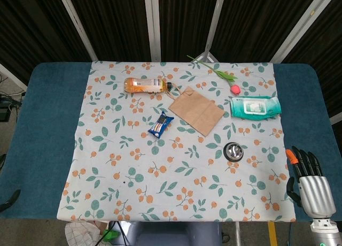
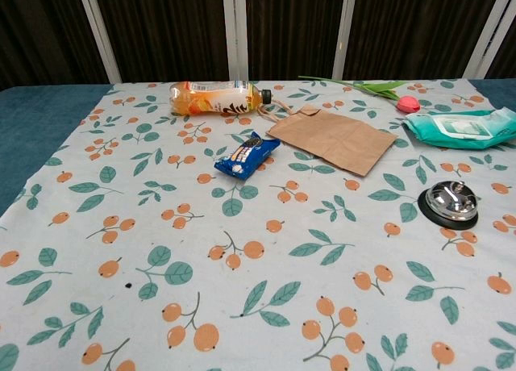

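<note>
Bottle of orange drink, capped, lying on its side on the floral cloth behind the paper bag. Bag flat, contents unseen. Blue snack packet left of bag; wipes pack right; tulip behind; bell in front, nearest the right hand. Hand's fingers extended, apart, holding nothing, over the worktop edge.

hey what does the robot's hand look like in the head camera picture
Apart from black fingers of the left hand at the lower left edge, only the right hand shows, at the lower right edge of the head view. Its back is a silver-grey metal shell with ridged plates, and the wrist below it is a silver cylinder. The fingers are black, and one of them ends in an orange tip. No cables or markings can be made out. The chest view shows no hand.
</note>
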Motion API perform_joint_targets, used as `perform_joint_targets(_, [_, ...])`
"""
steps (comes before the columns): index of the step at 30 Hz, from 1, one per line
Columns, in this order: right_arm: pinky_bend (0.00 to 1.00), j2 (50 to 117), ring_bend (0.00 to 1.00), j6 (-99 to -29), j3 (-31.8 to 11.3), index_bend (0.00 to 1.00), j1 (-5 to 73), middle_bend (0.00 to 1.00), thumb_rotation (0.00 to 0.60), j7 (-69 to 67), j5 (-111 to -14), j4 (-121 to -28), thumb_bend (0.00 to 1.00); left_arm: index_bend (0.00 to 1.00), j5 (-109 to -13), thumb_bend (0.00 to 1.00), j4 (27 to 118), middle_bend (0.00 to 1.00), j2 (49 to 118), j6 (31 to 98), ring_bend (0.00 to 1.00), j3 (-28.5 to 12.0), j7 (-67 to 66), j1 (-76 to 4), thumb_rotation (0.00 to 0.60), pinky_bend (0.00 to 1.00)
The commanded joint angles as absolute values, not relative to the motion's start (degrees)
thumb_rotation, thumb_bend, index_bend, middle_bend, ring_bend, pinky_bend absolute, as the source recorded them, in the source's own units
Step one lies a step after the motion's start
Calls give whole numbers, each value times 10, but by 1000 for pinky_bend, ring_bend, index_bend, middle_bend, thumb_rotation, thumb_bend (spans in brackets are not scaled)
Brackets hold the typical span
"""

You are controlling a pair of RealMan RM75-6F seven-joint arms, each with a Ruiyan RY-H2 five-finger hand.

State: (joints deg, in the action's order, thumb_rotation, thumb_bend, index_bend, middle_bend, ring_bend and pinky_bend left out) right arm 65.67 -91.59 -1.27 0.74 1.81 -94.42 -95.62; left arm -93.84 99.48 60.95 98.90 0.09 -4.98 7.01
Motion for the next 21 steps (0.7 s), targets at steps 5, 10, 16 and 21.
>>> perform_joint_targets(5, [0,657,0,-915,-11,0,7,0,600,19,-945,-955,785,53,-940,334,995,0,609,989,0,3,-50,71,600,102])
perform_joint_targets(10, [0,657,0,-916,-10,0,7,0,600,19,-947,-956,785,53,-945,334,995,0,609,993,0,4,-49,73,600,102])
perform_joint_targets(16, [0,656,0,-913,-10,0,8,0,600,17,-946,-956,785,53,-940,334,996,0,610,989,0,3,-50,71,600,102])
perform_joint_targets(21, [0,666,0,-905,-10,0,11,0,600,34,-943,-962,785,53,-944,335,997,0,610,993,0,5,-55,74,600,102])
